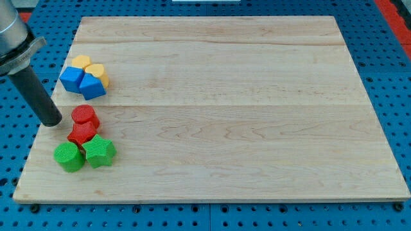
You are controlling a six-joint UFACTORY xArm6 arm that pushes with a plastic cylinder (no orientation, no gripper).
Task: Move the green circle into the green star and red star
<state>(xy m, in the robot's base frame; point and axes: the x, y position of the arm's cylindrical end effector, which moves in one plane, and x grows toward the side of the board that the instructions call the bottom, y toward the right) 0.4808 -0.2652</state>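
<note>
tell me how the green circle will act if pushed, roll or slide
The green circle sits flat on its round face, so it will likely slide, not roll. It looks squat, so tipping seems unlikely. It touches the green star, which would probably move too if pushed rightward.

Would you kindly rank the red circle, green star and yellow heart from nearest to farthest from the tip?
From my tip:
1. red circle, just to the view's right.
2. green star, toward the view's bottom.
3. yellow heart, toward the view's top, slightly farther.
</note>
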